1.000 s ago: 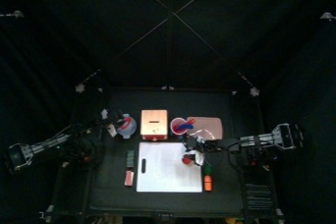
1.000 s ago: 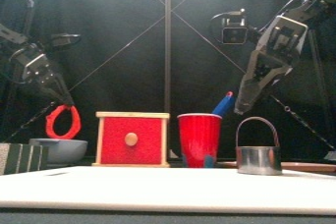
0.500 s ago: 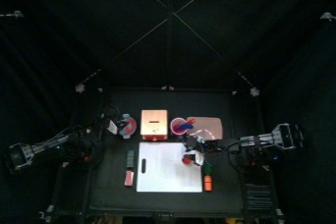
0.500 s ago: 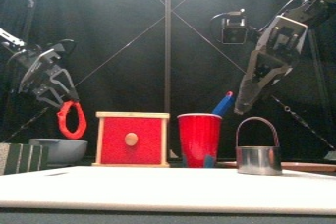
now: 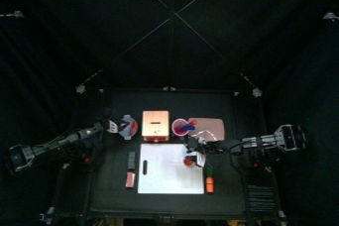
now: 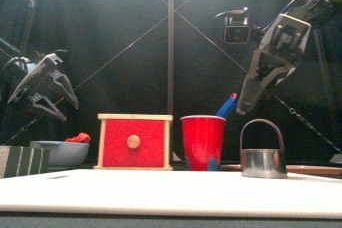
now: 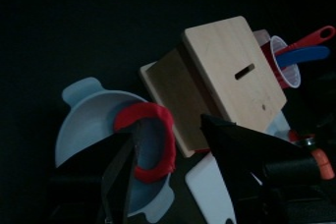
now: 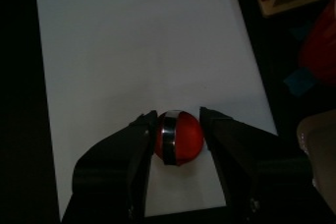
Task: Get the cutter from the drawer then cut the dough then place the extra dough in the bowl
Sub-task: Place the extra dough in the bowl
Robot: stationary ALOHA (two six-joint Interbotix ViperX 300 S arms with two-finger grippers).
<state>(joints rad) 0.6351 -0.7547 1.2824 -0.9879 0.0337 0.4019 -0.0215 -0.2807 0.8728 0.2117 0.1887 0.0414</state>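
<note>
1. Judging from the layout, we take the task as nearly finished: the cutter [image 6: 263, 156] stands on the white board [image 8: 132, 41] toward its two o'clock, and the dough ring [image 7: 147, 141] lies in the bowl [image 7: 89, 120] at the board's ten o'clock.
2. We see the left gripper [image 6: 54, 107] over the bowl with its jaws apart and empty. The right gripper [image 8: 179, 118] hovers above the cutter, jaws apart.
3. Half a second ago the ring dangled from the left jaws; now it is dropped.
</note>
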